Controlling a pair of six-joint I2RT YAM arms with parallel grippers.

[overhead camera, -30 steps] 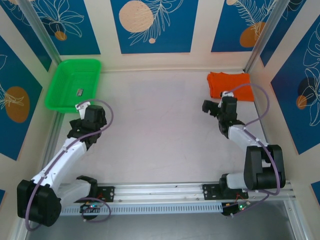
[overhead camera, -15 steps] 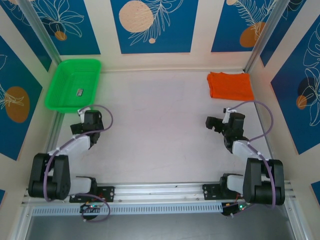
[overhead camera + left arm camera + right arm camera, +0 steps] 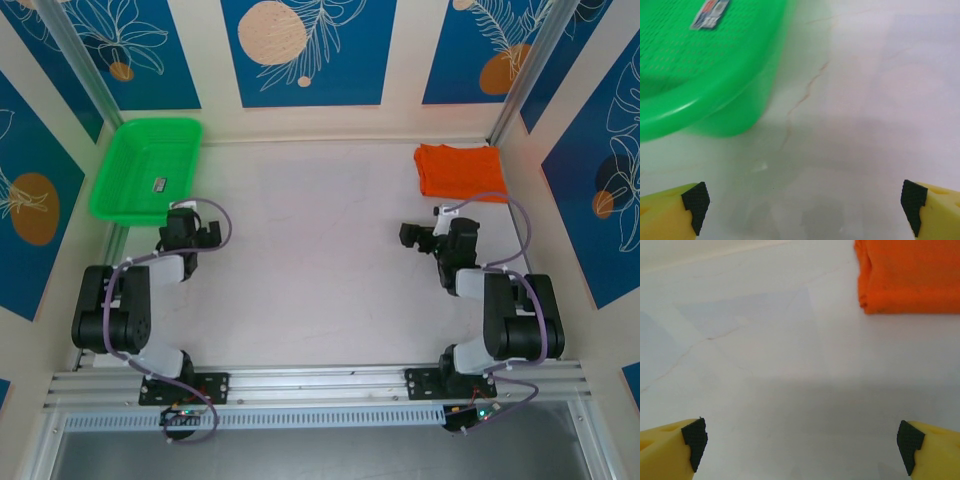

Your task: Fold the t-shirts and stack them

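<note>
Left arm (image 3: 112, 308) and right arm (image 3: 516, 318) folded back | left claw (image 3: 804, 201) spread, empty, beside green tray (image 3: 112, 192) | right claw (image 3: 802, 441) spread, empty, near folded t-shirts (image 3: 458, 172) on table (image 3: 320, 260)

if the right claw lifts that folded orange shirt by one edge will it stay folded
Probably floppy: the orange shirt is soft cloth with layered folds along one edge, so one-edge lifting would likely let it sag open. Likely light; pushed across the table it may bunch.

The t-shirts (image 3: 460, 172) are plain orange, the tray (image 3: 112, 172) green, pincer fingers (image 3: 662, 211) yellow with black pads (image 3: 695, 201), wall panels (image 3: 308, 55) blue.
</note>
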